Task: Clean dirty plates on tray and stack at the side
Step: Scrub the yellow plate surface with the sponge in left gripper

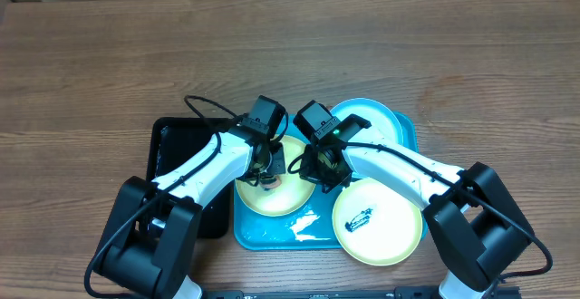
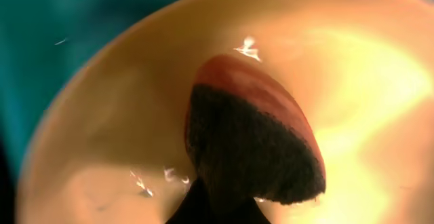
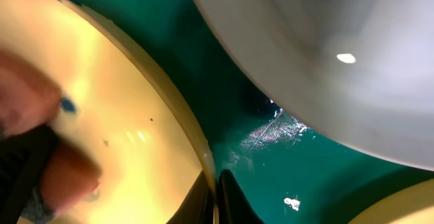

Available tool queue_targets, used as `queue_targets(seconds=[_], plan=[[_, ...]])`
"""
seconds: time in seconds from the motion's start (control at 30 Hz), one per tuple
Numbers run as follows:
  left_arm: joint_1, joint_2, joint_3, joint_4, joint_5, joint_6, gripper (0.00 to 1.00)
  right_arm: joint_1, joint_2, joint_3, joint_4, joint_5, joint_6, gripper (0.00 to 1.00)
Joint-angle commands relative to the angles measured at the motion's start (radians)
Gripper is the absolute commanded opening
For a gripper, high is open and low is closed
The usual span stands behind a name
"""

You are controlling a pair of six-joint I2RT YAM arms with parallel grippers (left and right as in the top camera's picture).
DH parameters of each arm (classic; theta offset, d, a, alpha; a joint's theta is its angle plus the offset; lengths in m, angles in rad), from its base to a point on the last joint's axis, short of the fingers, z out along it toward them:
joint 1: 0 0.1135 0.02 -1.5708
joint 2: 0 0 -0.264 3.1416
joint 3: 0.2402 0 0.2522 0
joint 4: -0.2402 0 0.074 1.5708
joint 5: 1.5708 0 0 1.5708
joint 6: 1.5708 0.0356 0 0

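Three plates lie on the bright blue tray [image 1: 272, 234]. A pale yellow plate [image 1: 272, 199] is at the left, another with a dark smudge [image 1: 378, 224] at the front right, and a light blue plate [image 1: 373, 118] at the back right. My left gripper [image 1: 265, 174] is shut on a sponge [image 2: 254, 139] with a red back and dark face, pressed on the left yellow plate [image 2: 122, 115]. My right gripper [image 1: 319, 178] is shut on that plate's rim [image 3: 196, 149]. The blue plate [image 3: 325, 54] shows above in the right wrist view.
A smaller black tray [image 1: 177, 145] sits left of the blue tray, partly under my left arm. White wet streaks [image 1: 306, 226] lie on the blue tray's front. Wooden table [image 1: 91, 81] surrounds everything.
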Motion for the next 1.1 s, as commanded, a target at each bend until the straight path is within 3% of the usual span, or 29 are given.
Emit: queue_targets(seconds=[0.0,0.1,0.23,0.5,0.83,1.07], plan=[[0.013,0.058,-0.076,-0.085,-0.17,-0.094,0.04,-0.005,-0.017,0.014,0.011,0.006,0.012,0.04],[0.013,0.058,-0.076,-0.082,-0.108,-0.021,0.04,-0.005,-0.017,0.014,0.015,0.006,0.012,0.04],[0.005,0.058,-0.076,-0.014,0.115,0.154,0.04,-0.005,-0.017,0.014,0.019,0.006,0.011,0.04],[-0.006,0.058,-0.069,0.131,0.482,0.329,0.04,-0.005,-0.017,0.014,0.027,0.006,0.008,0.04],[-0.005,0.058,-0.063,0.136,0.609,0.455,0.04,-0.005,-0.017,0.014,0.026,0.005,0.008,0.04],[0.02,0.058,-0.063,0.079,0.333,0.243,0.04,-0.005,-0.017,0.014,0.025,0.005,0.008,0.04]])
